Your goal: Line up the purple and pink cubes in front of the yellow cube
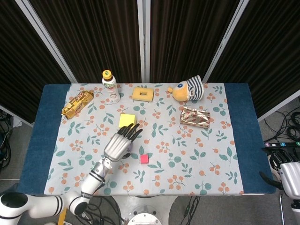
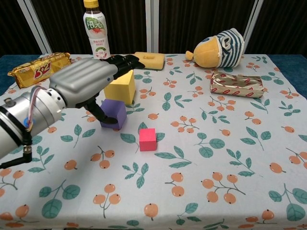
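On the left of the table, the left hand (image 2: 88,81) hovers over the purple cube (image 2: 115,114), fingers stretched forward and apart, holding nothing; its thumb hangs down beside the cube's left face, though contact cannot be told. In the head view this hand (image 1: 121,143) hides most of the purple cube. The purple cube sits just in front of the yellow cube (image 2: 120,87), close to touching it, beneath the palm.

Further right, the pink cube (image 2: 148,139) lies apart from the purple one, to its right and nearer the robot; in the head view the pink cube (image 1: 145,159) sits just right of the hand's knuckles. So the piece yet to be placed lies to the right of the left hand and slightly toward the robot. It has no long axis, and its faces are roughly square to the table edge.

The right hand (image 1: 291,177) rests off the table's far right edge, well apart, with its fingers not clear enough to judge. The left hand is plainly the nearer one for the pink cube.
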